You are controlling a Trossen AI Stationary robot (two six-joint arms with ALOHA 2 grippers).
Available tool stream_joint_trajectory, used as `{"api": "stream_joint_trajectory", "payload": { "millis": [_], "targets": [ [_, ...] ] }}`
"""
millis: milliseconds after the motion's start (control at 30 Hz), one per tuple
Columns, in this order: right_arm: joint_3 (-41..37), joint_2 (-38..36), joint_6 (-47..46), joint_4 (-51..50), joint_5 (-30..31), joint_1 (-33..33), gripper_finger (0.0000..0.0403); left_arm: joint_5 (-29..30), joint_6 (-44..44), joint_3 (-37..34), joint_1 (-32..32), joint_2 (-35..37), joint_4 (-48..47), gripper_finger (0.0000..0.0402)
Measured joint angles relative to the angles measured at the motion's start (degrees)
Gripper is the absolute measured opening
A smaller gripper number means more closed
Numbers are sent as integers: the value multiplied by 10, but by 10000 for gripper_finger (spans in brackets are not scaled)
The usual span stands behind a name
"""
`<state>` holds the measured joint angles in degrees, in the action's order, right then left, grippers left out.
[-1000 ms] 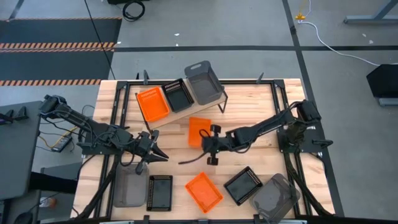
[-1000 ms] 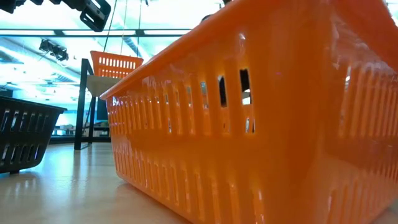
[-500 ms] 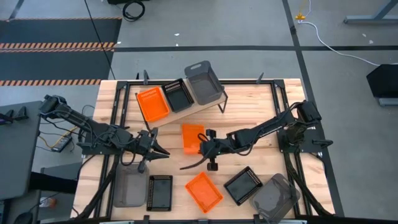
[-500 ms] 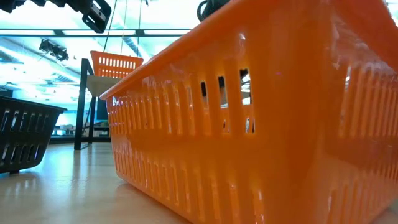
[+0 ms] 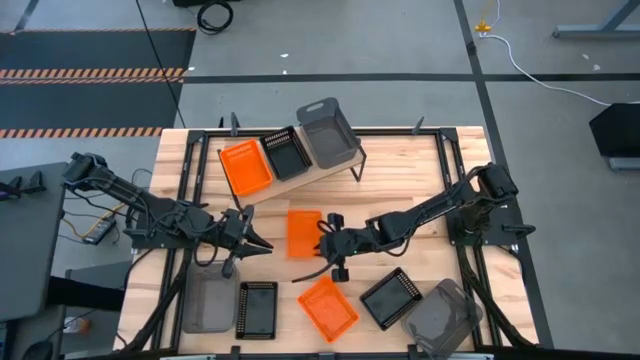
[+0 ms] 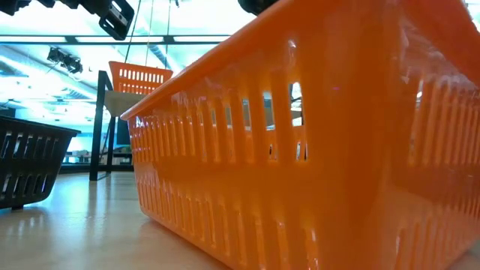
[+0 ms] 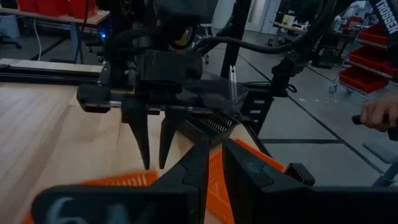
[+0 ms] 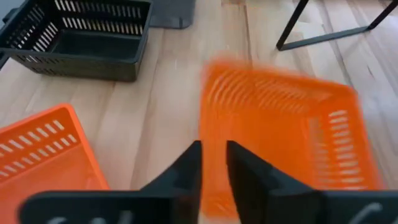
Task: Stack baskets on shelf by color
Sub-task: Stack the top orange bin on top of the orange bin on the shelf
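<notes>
The shelf (image 5: 300, 180) stands at the far side and carries one orange basket (image 5: 245, 167), one black basket (image 5: 286, 152) and one grey basket (image 5: 330, 132) side by side. My right gripper (image 5: 322, 238) is at mid-table, starting to open on a second orange basket (image 5: 304, 232). A third orange basket (image 5: 328, 307) rests on its bottom near the front edge and fills the low view (image 6: 300, 150). My left gripper (image 5: 262, 246) hovers shut, just left of the held basket, touching nothing. My right gripper (image 8: 213, 165) has the orange basket by the rim of one short end wall (image 8: 208, 134), the wall standing between its two fingers, one inside and one outside. The fingers come in at a slant, pointing left and down. Whether the basket's bottom is off the table does not show.
Near the front edge lie a grey basket (image 5: 208, 305), a black basket (image 5: 257, 308), another black basket (image 5: 392, 297) and a grey basket (image 5: 440, 315). Black frame rails (image 5: 185, 200) run along both table sides. A person's hand (image 7: 379, 115) shows beyond the table.
My right gripper has moved toward the table's left and near edge, starting to open, and the orange basket has travelled with it from mid-table toward the left gripper.
</notes>
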<state>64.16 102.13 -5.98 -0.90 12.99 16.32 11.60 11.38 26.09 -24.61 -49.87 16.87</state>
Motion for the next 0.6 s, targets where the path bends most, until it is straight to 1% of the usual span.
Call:
{"api": "stream_joint_trajectory", "payload": {
  "millis": [167, 300, 367, 433, 533, 600],
  "targets": [
    [0, 0, -6, 1, 7, 0, 154, 0, 3, 0, 0, 0, 0, 53],
    [0, 0, -13, -3, 50, 0, 186, -13, 5, 0, -1, 0, 0, 53],
    [0, 0, -14, -22, 83, -1, 196, -14, 10, 0, -8, 0, 0, 53],
    [0, -1, -32, -65, 113, -5, 202, -15, 12, 0, -19, 0, -1, 53],
    [0, -4, -101, -141, 137, -18, 205, -11, 11, 0, -37, -10, -2, 56],
    [0, -5, -142, -183, 142, -26, 204, 3, 10, 0, -46, -23, -6, 62]
  ]
}}
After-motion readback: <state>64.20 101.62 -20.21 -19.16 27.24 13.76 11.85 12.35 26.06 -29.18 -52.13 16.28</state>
